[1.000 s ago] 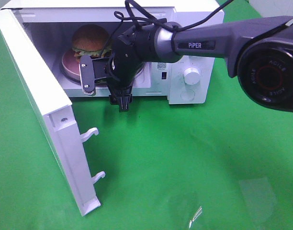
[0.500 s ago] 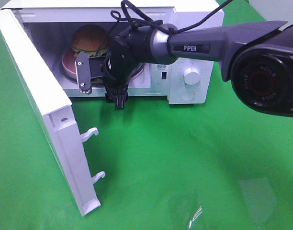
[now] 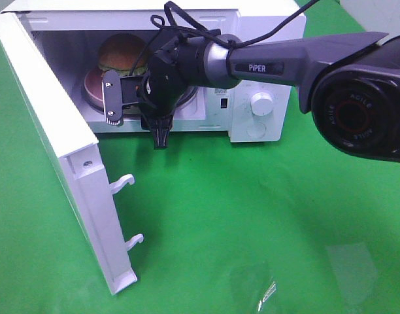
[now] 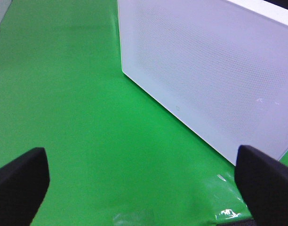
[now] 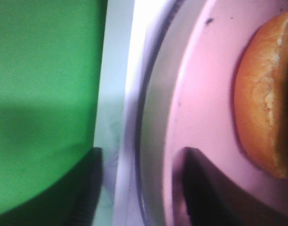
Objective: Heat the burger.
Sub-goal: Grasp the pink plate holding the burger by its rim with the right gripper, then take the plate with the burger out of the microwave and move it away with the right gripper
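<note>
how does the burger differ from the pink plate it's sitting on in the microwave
The burger is a tall golden-brown dome, while the pink plate is flat and low. The plate is wider, so its rim shows out past the burger. The burger rests on the plate, and the plate rests on the microwave floor. The burger looks glossy; the plate looks matte, with a few dark specks in the right wrist view. Both are round and inside the open microwave.

Microwave (image 3: 259, 78) is the landmark. Its door (image 3: 56, 144) swings out at its left front and walls off that side. The right arm (image 3: 278, 62) crosses the cavity mouth, blocking most of it; burger (image 3: 121, 52) and plate (image 3: 95, 85) sit near the cavity's middle. Green mat (image 3: 252, 216) before the microwave lies bare.
</note>
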### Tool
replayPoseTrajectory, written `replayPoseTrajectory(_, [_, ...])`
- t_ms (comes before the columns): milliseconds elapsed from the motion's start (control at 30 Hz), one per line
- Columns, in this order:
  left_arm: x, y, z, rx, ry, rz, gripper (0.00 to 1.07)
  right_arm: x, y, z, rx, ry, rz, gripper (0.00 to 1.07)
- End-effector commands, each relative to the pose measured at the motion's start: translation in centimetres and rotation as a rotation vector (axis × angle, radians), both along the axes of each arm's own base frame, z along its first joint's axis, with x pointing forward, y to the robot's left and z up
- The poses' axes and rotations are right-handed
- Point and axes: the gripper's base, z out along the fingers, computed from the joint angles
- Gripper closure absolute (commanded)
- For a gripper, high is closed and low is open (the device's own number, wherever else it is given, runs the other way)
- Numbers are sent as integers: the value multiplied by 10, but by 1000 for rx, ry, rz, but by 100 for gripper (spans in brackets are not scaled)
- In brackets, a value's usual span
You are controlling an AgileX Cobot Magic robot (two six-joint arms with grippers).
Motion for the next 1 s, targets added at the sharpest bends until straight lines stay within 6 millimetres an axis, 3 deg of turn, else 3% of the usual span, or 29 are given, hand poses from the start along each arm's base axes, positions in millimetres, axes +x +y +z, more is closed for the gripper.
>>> replayPoseTrajectory(33, [-1, 0, 0, 2, -25, 5, 7, -3, 3, 0, 19, 28, -20, 94])
replayPoseTrajectory(67, [-1, 0, 0, 2, -25, 5, 7, -3, 3, 0, 19, 28, -20, 94])
replayPoseTrajectory(100, [-1, 0, 0, 2, -25, 5, 7, -4, 3, 2, 22, 44, -29, 106])
replayPoseTrajectory(167, [-1, 0, 0, 2, -25, 5, 7, -5, 3, 5, 30, 51, -34, 107])
replayPoseTrajectory(533, [-1, 0, 0, 2, -25, 5, 7, -16, 6, 24, 67, 130, -56, 107])
replayPoseTrajectory(1000, [-1, 0, 0, 2, -25, 5, 7, -29, -4, 34, -83, 120, 87, 107])
